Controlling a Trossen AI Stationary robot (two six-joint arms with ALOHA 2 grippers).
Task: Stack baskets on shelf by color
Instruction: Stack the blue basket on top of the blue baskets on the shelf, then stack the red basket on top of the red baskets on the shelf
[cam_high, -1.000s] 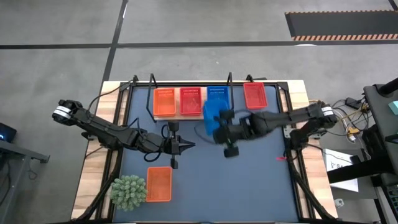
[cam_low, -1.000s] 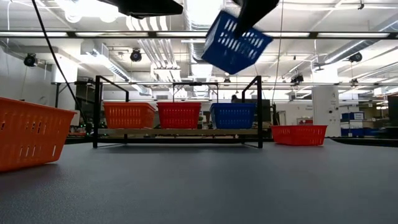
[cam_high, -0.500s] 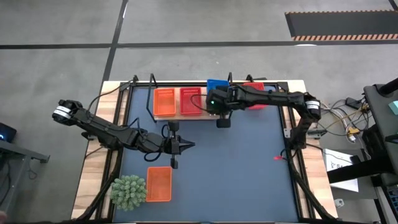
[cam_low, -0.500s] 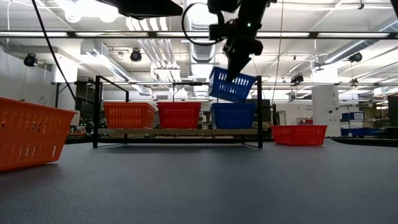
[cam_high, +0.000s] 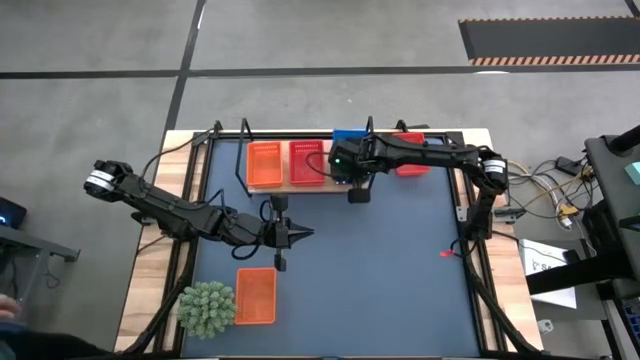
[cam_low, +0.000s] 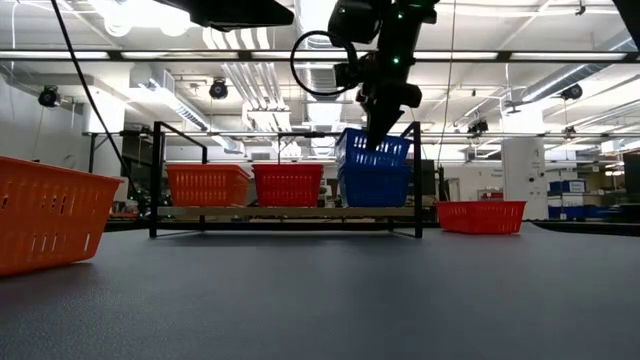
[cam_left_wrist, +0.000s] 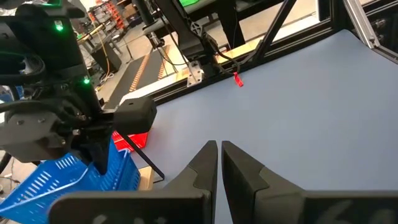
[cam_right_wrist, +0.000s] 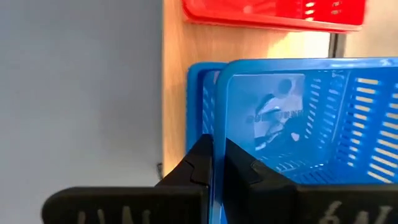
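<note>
On the shelf (cam_high: 300, 186) stand an orange basket (cam_high: 264, 165), a red basket (cam_high: 306, 163) and a blue basket (cam_low: 373, 170), with a second blue basket held just above it. My right gripper (cam_high: 350, 172) is over the shelf's right end, shut on the upper blue basket (cam_right_wrist: 292, 118). My left gripper (cam_high: 300, 235) hovers shut above the middle of the dark mat, touching nothing. A second red basket (cam_low: 481, 216) rests on the table to the right of the shelf. A loose orange basket (cam_high: 255, 296) lies on the mat's near-left part. My right gripper holds the upper blue basket by the rim of its wall (cam_right_wrist: 219, 127) on the side toward the mat. It pinches that wall with one finger inside the basket and one outside. The fingers (cam_low: 378, 135) come from above, pointing down. The basket is held just above the lower blue basket (cam_right_wrist: 198, 106).
A green spiky plant ball (cam_high: 207, 308) sits at the mat's near-left corner beside the loose orange basket. The shelf's black wire uprights (cam_low: 416, 180) stand at both its ends. The dark mat (cam_high: 400, 270) fills the middle of the table.
My right gripper has carried the blue basket from high above the mat toward the far edge and down over the shelf. The basket, tilted in the air a second ago, has nearly levelled and is now held just above the blue basket on the shelf.
</note>
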